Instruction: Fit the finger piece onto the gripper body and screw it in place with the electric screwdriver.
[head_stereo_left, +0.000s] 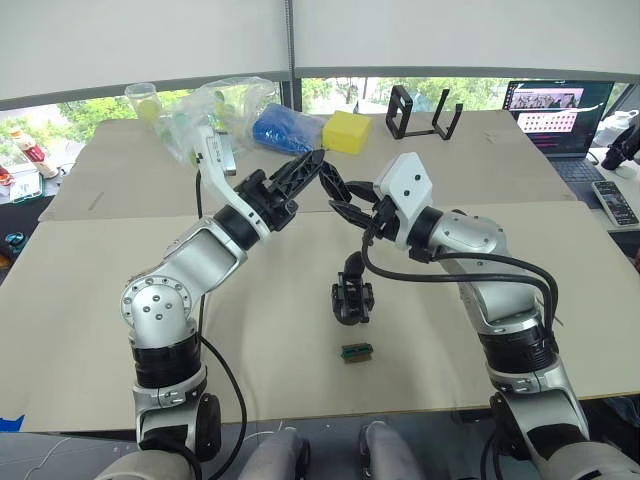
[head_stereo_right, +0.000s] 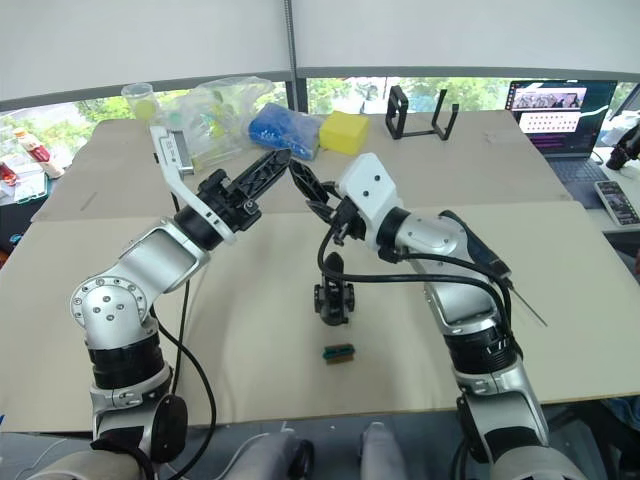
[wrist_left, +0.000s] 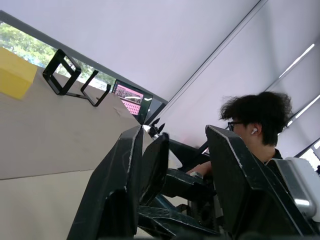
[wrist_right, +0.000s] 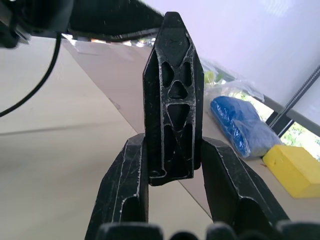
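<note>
Right wrist view: right gripper (wrist_right: 170, 165) clamped on finger piece (wrist_right: 172, 100); left gripper (wrist_left: 175, 165) fingers apart beside it; misaligned handover risks dropping it near gripper body (head_stereo_left: 352, 290).

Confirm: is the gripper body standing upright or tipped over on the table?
Upright. The small black gripper body rests on its round base on the beige table, its pointed finger sticking upward, below both raised grippers.
</note>
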